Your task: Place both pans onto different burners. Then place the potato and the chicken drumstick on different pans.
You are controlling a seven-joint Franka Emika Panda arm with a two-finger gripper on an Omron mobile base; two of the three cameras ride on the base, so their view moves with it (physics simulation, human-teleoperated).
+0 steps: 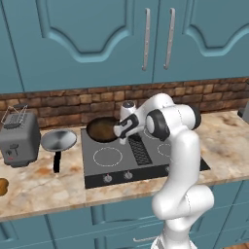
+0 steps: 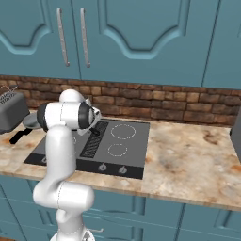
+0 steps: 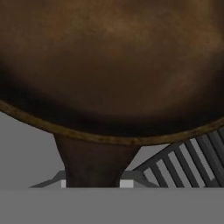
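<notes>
Holding the brown pan [image 1: 103, 129] by its handle, the gripper [image 1: 121, 137] has its two fingers squeezed together on it. In the hand view the handle [image 3: 94, 162] runs down to the fingers, and the pan's dark brown inside [image 3: 109, 61] is very close above. The brown pan sits over the back left part of the cooktop [image 1: 146, 160], by the brick wall [image 1: 68, 104]. The black ribbed vent [image 1: 140, 150] runs down the middle of the cooktop. A white ring burner [image 1: 107, 156] at the front left has nothing on it. Two more ring burners [image 2: 123, 131] show on the other side of the vent.

The silver pan [image 1: 58, 140] sits on the counter [image 1: 44, 182], just left of the cooktop, with its black handle [image 1: 57, 161] pointing to the front. A grey toaster [image 1: 18, 138] stands to the left of it. A small brown thing [image 1: 3, 186] lies at the left edge of the counter; I cannot tell what it is.
</notes>
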